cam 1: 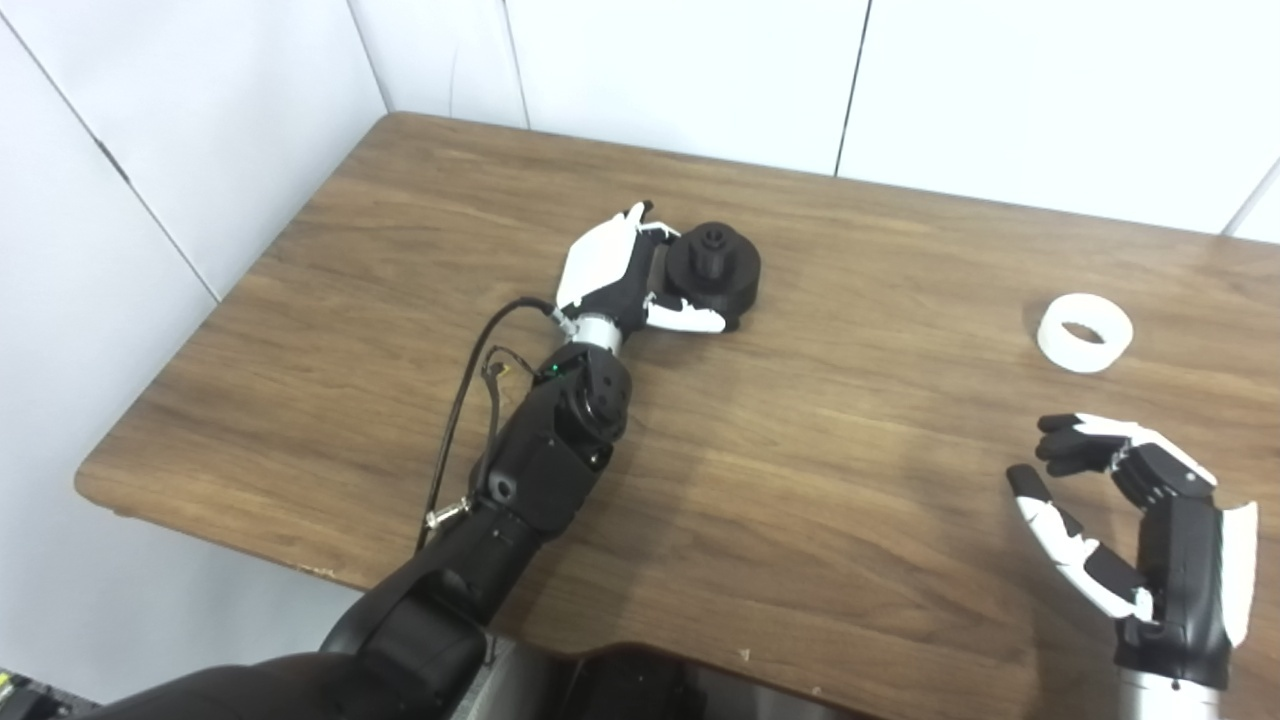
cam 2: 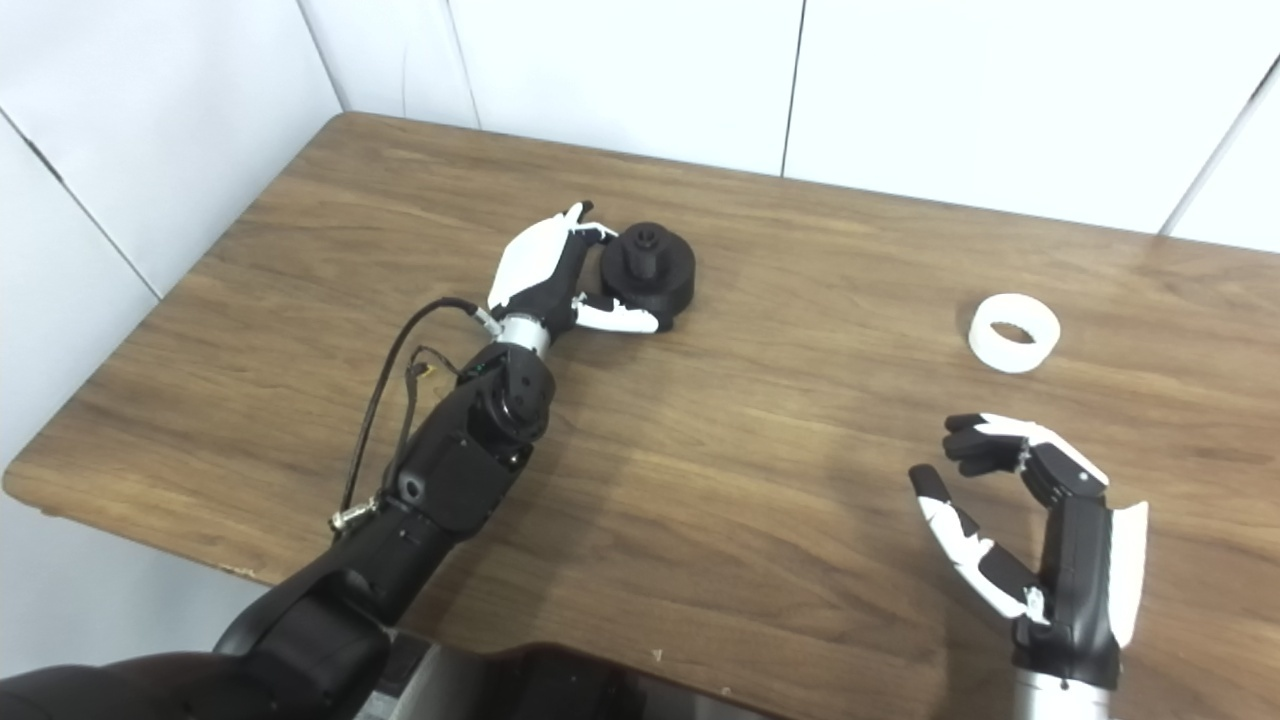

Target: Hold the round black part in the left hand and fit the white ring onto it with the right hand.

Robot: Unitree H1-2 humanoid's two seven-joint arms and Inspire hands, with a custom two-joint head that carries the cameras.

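The left hand (cam 1: 618, 272) is stretched out over the brown table (cam 1: 800, 480). Its fingers and thumb wrap around the side of the round black part (cam 1: 714, 274). The thumb lies along the near side of the part and the fingers reach around the far side, so the hand is closed on it. The part sits flat on the table with a small knob sticking up from its middle.

The right hand (cam 1: 1140, 530) hovers over the near right side of the table. Its fingers and thumb are spread apart and curled a little, and it holds nothing.

The white ring (cam 1: 1085, 332) lies flat on the table, just past the right hand's fingertips, not touching them. It is well apart from the black part and the left hand.
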